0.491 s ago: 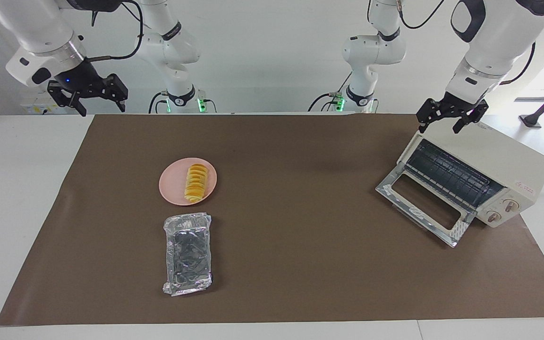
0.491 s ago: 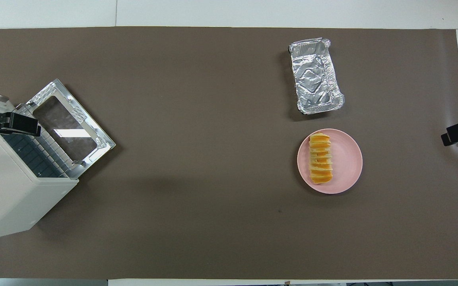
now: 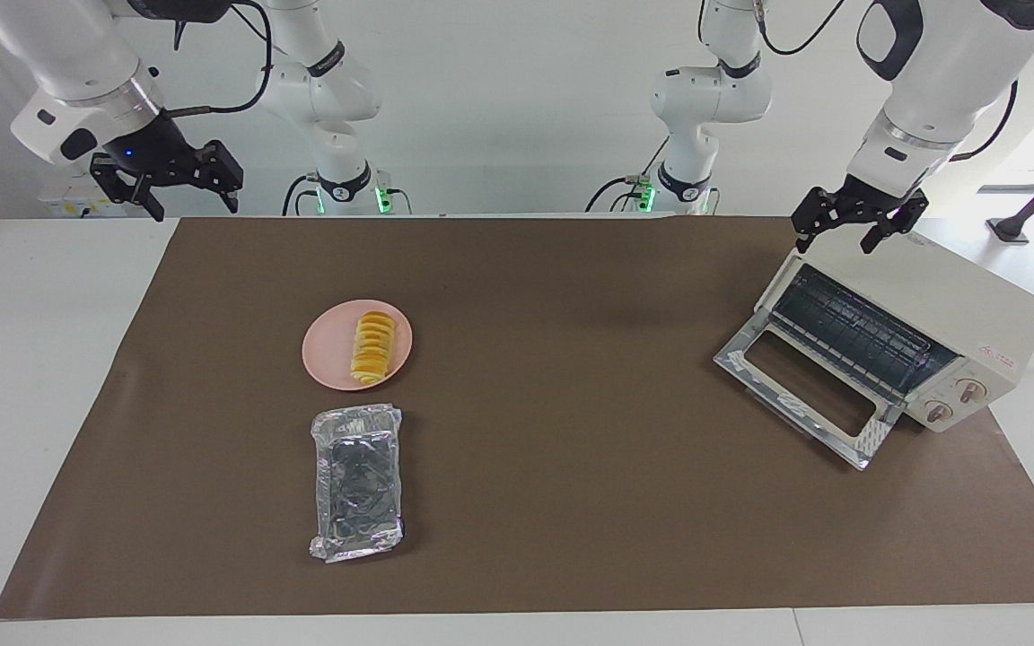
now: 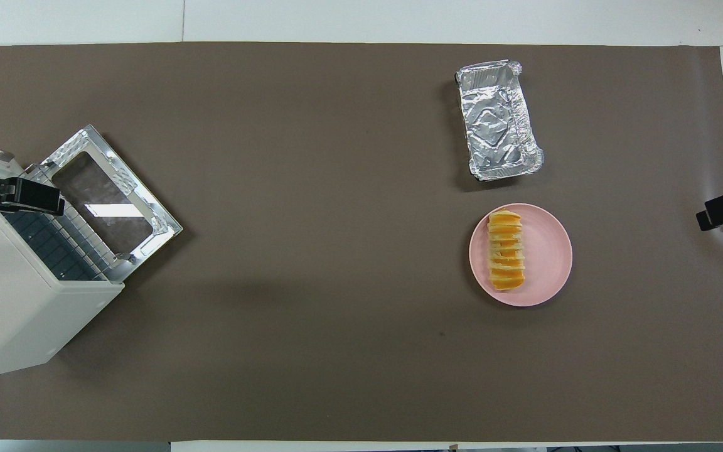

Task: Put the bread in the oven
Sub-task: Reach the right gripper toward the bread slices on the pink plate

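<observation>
The bread (image 3: 372,346) is a golden ridged loaf lying on a round pink plate (image 3: 324,354) toward the right arm's end; the overhead view shows both the bread (image 4: 506,258) and the plate (image 4: 553,251). The cream oven (image 3: 966,301) stands at the left arm's end with its glass door (image 3: 804,386) dropped open and the dark rack showing. My left gripper (image 3: 836,238) hangs open just over the oven's top corner; one finger (image 4: 29,196) shows from overhead. My right gripper (image 3: 194,208) is open and empty, raised over the table's edge by its base.
A crinkled silver foil tray (image 3: 357,482) lies empty beside the plate, farther from the robots; it also shows in the overhead view (image 4: 499,119). A brown mat (image 3: 571,502) covers the table.
The right gripper has not moved. Nothing else has visibly moved.
</observation>
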{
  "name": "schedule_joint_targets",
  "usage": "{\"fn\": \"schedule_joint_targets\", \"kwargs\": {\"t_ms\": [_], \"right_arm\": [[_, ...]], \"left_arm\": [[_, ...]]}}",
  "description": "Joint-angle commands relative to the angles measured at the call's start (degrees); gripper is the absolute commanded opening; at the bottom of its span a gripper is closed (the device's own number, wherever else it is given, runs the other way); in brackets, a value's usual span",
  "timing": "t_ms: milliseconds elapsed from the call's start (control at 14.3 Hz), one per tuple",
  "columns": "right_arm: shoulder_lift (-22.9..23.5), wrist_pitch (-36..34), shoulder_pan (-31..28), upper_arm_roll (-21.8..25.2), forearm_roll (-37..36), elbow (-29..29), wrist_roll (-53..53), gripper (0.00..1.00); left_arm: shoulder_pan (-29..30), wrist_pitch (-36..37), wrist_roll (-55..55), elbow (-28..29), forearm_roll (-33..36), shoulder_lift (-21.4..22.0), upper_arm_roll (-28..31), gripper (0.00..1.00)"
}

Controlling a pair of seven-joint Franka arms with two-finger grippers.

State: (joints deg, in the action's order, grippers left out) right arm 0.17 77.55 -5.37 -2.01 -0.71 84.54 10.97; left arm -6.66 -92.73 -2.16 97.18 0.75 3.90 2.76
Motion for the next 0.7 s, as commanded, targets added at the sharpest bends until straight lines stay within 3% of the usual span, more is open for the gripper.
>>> {"fn": "schedule_joint_targets", "kwargs": {"t_ms": [0,210,420,631], "right_arm": [[-0.34,0.85,-0.17,-0.37,-0.43,0.71,-0.86,1.0],[-2.18,3.29,0.53,-0.45,-0.08,4.47,-1.21,1.0],[-6.31,12.96,5.0,-0.45,-0.08,14.65,-7.34,1.0],[-7.29,21.29,9.83,-0.45,-0.08,23.71,-15.6,1.0]], "left_arm": [[0.07,0.36,-0.38,0.64,-0.49,1.11,0.06,1.0],[0.07,0.36,-0.38,0.64,-0.49,1.11,0.06,1.0],[0.16,0.36,-0.38,0.64,-0.49,1.11,0.06,1.0],[0.07,0.36,-0.47,0.73,-0.49,1.11,0.06,1.0]]}}
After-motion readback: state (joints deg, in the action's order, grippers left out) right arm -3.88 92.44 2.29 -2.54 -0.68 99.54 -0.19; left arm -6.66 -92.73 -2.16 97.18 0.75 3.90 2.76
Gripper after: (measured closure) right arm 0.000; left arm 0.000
